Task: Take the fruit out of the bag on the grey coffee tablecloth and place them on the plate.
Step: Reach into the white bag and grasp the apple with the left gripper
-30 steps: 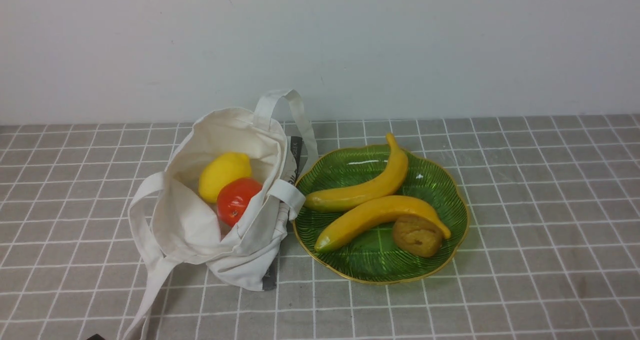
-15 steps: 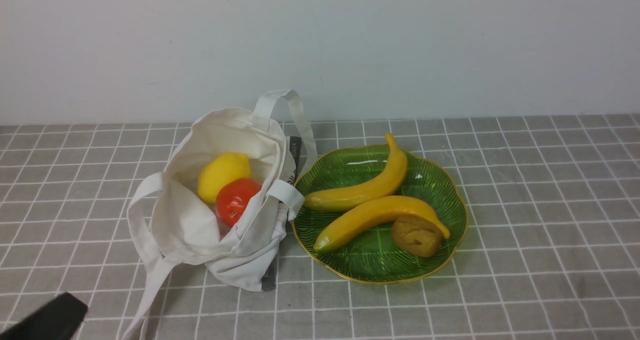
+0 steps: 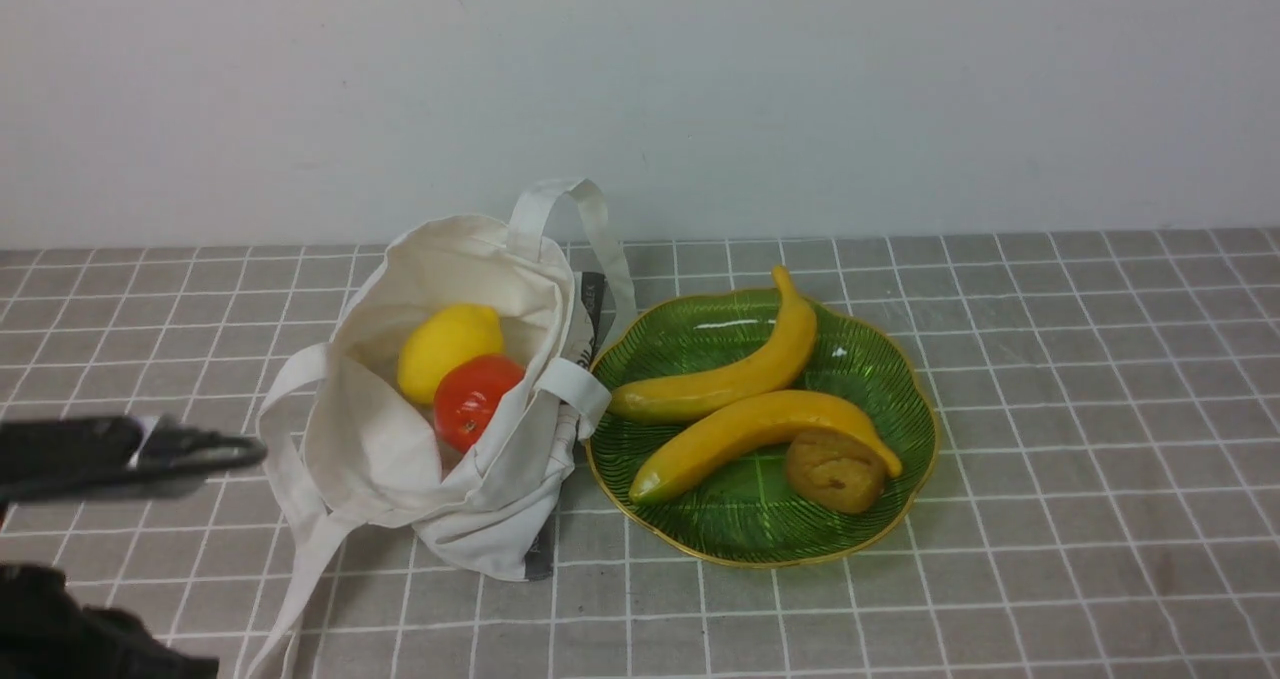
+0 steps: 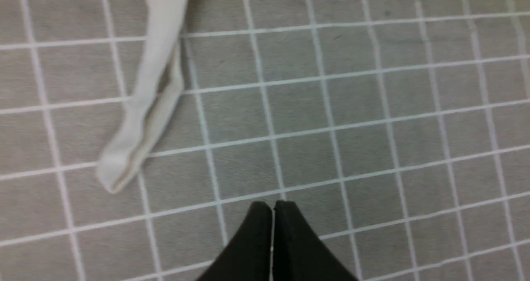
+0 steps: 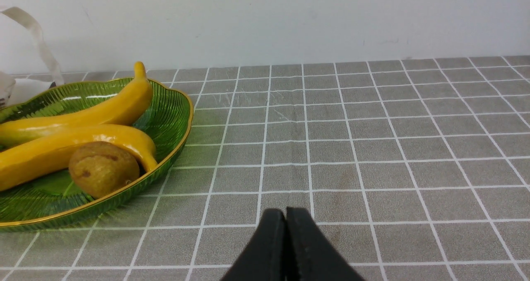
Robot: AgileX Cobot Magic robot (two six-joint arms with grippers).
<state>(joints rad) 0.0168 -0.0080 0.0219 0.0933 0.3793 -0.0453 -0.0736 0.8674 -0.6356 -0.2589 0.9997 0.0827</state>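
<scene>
The cream bag point(image 3: 400, 459) lies open on the grey checked tablecloth point(image 3: 1050, 409). Inside it are a yellow lemon point(image 3: 448, 347) and a red-orange tomato-like fruit point(image 3: 472, 397), touching each other. The green leaf plate point(image 3: 860, 359) stands right beside the bag. My left gripper point(image 3: 240, 452) hovers just left of the bag, blurred; the left wrist view shows it point(image 4: 272, 208) shut and empty above bare cloth, near the bag's loose strap point(image 4: 145, 107). My right gripper point(image 5: 285, 212) is shut and empty over cloth to the right of the plate point(image 5: 169, 107); the front view does not show it.
Two yellow bananas point(image 3: 740, 374) point(image 3: 750, 429) and a brown round fruit point(image 3: 835, 471) lie on the plate. The bag's long strap point(image 3: 290, 599) trails toward the front edge. A white wall stands behind the table.
My left arm has come in from the lower left corner, now reaching level with the bag's left side. The bag, fruit and plate have not moved.
</scene>
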